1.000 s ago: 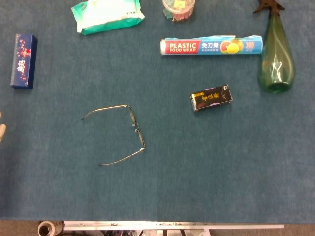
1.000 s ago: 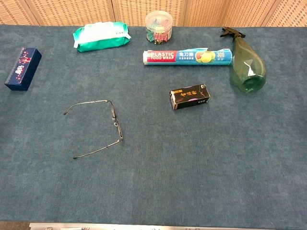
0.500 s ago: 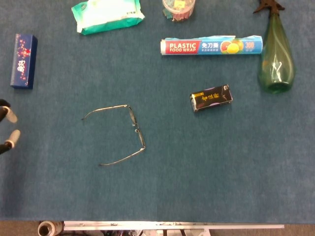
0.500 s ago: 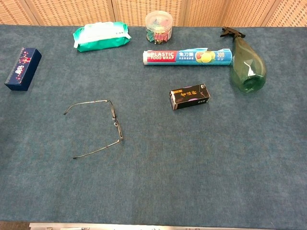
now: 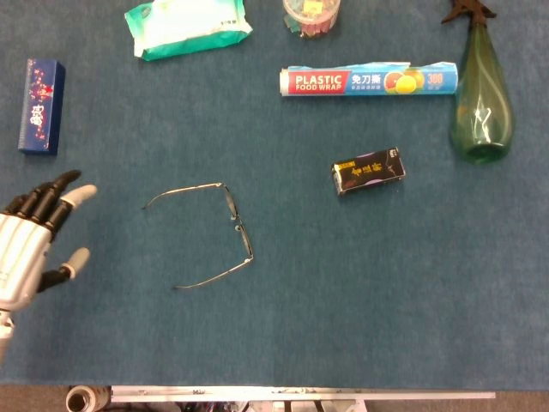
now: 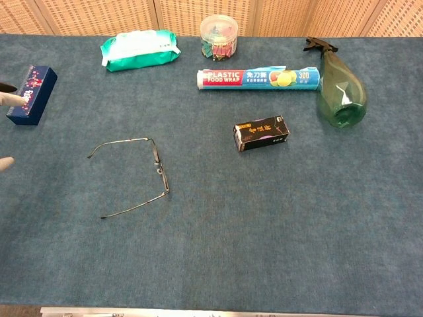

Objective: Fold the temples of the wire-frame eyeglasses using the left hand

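The wire-frame eyeglasses (image 5: 233, 221) lie on the blue cloth left of centre with both temples spread open, pointing left; the chest view shows the eyeglasses (image 6: 158, 169) the same way. My left hand (image 5: 33, 240) hovers at the left edge, fingers apart and holding nothing, well left of the temple tips. Only its fingertips (image 6: 6, 164) show at the chest view's left border. My right hand shows in neither view.
A dark blue box (image 5: 40, 106) lies beyond the left hand. At the back are a green wipes pack (image 5: 187, 26), a clip jar (image 5: 311, 15), a plastic wrap box (image 5: 367, 81) and a green spray bottle (image 5: 480, 99). A small black box (image 5: 369, 171) sits right of centre.
My left hand has come in from the left edge toward the eyeglasses; a second ago only a fingertip showed. The eyeglasses have not moved.
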`<state>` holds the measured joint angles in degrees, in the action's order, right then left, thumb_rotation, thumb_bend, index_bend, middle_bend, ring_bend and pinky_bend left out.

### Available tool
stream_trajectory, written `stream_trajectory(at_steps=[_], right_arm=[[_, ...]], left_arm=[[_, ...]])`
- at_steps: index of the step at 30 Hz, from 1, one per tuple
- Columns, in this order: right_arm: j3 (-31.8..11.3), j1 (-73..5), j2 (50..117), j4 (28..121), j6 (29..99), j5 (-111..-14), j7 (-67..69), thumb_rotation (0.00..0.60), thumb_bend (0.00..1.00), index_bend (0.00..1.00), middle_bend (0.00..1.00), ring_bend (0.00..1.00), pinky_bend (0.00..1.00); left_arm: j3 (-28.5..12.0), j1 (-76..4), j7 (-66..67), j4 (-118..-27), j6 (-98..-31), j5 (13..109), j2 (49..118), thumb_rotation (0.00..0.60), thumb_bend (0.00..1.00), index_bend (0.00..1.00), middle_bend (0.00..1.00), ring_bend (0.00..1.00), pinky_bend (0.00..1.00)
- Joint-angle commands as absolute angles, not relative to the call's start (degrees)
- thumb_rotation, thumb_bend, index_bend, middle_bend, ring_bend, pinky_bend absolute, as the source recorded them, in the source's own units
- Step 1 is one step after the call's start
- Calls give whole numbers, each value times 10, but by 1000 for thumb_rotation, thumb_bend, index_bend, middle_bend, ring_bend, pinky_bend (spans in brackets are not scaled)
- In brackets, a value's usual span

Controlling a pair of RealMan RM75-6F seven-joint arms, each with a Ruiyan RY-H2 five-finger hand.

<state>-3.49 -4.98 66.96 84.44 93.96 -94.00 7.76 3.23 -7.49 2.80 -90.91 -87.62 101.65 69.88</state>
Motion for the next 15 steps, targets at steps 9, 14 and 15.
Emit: stream_trajectory(at_steps=[9,14,15], right_arm=[[-36,-48,669,845,941,-939,79,600,186,329,285,229,382],[-37,-47,668,846,941,-939,79,600,186,329,286,229,382],[-37,-47,668,846,941,-939,79,600,186,329,286,228,382]], left_arm=[[74,-103,20,-945,-848,1095,693,600,180,59,17,34,225],[76,-111,47,-951,-833,1104,700,600,171,32,0,5,190],[76,-113,52,-953,-829,1106,702,600,170,25,0,1,180]])
